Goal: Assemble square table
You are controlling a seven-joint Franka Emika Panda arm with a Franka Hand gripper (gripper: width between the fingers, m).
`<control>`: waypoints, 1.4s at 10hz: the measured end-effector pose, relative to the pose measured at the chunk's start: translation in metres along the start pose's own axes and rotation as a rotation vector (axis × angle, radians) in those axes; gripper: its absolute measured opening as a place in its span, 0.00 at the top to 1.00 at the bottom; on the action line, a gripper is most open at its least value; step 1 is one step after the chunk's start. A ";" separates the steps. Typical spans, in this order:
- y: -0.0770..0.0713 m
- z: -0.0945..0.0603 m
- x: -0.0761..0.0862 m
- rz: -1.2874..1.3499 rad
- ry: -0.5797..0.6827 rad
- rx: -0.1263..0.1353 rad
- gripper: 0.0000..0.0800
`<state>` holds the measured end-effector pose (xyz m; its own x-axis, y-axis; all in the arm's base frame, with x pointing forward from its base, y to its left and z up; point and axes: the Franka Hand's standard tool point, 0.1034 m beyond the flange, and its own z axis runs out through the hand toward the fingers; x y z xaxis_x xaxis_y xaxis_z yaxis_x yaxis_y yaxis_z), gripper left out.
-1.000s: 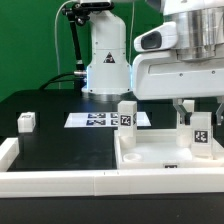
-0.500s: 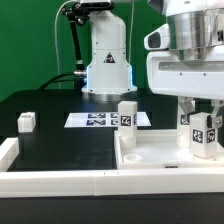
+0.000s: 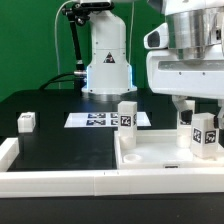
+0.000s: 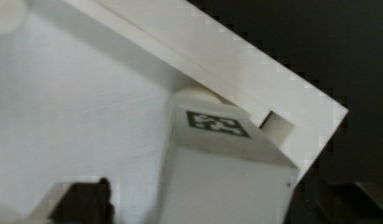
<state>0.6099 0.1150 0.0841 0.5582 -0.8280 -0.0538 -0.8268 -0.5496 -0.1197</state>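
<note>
The white square slab (image 3: 155,152) lies rimmed side up at the exterior view's front right. One tagged white post (image 3: 126,114) stands upright at its far left corner. A second tagged post (image 3: 203,135) stands at the slab's right side, directly under my gripper (image 3: 200,110). In the wrist view this post (image 4: 223,150) stands in a corner of the slab's rim (image 4: 206,50), between my two dark fingers (image 4: 90,200). My gripper (image 4: 214,208) is open, with a gap showing between one finger and the post. A third post (image 3: 26,121) lies loose at the far left.
The marker board (image 3: 95,119) lies flat behind the slab, in front of the robot's base (image 3: 105,65). A long white rail (image 3: 60,181) edges the front of the black surface, with an upturned end at the left (image 3: 8,150).
The hand has turned and opened wider over the right-hand post. The post still stands at the slab's right side. The other posts and the slab have not moved.
</note>
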 end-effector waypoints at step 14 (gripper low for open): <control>-0.005 0.001 -0.007 -1.059 0.032 -0.027 0.19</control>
<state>0.6103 0.1238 0.0841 0.9931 0.0728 0.0917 0.0792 -0.9945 -0.0682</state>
